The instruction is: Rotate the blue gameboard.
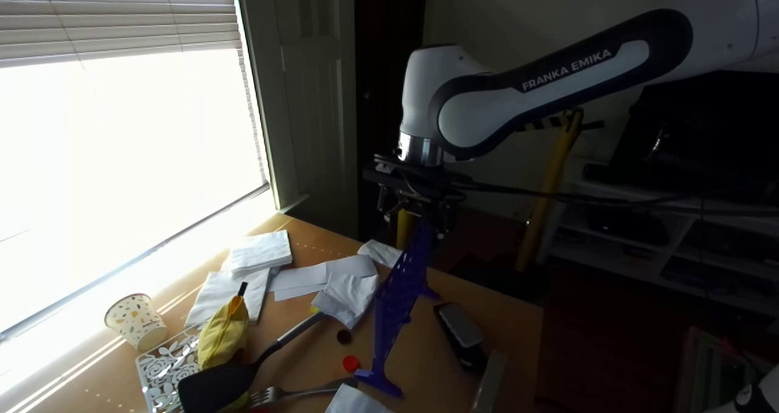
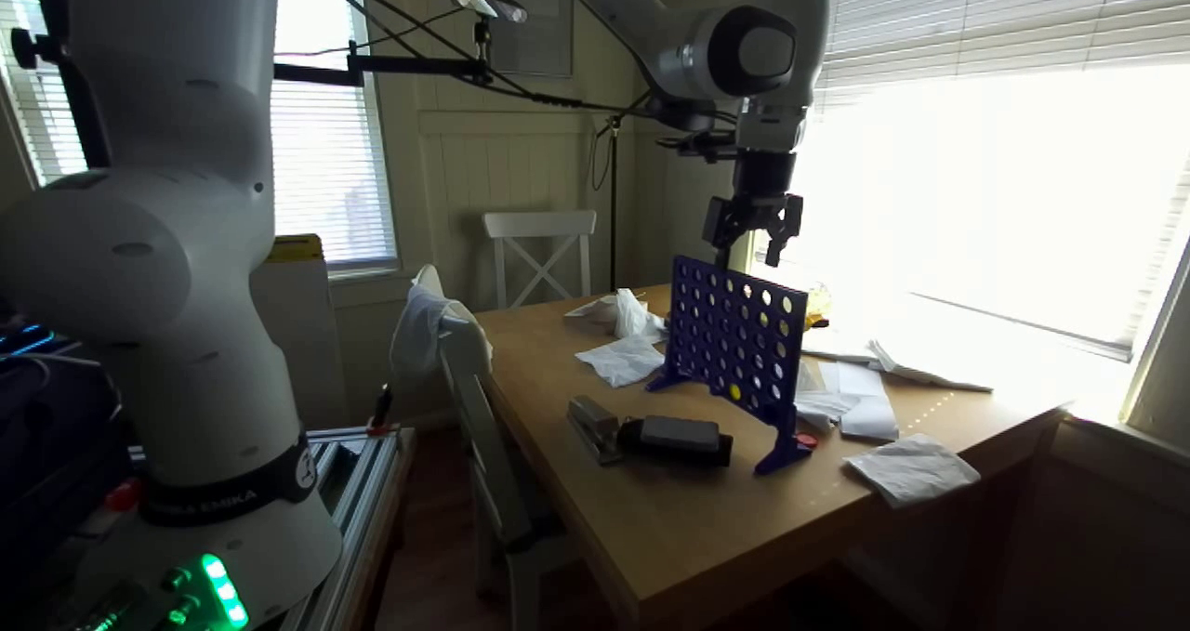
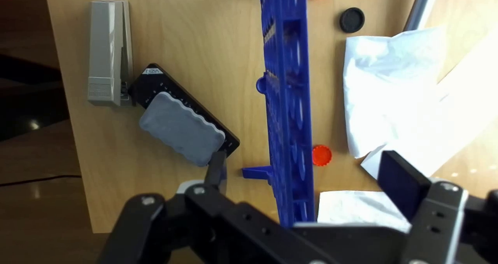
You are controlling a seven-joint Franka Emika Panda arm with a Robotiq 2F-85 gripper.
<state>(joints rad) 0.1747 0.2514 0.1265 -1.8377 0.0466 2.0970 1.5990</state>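
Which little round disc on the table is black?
The black disc between the blue gameboard and gray handle in the wrist view; the other two are red discs.

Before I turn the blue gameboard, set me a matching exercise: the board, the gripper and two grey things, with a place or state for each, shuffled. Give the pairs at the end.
Things
1. blue gameboard
2. gripper
3. grey stapler
4. grey block

Places or states
A. near the edge of the table, beside the black device
B. standing upright on the table
C. open, jaws apart
D. lying on the black device

Pairs: 1-B; 2-C; 3-A; 4-D
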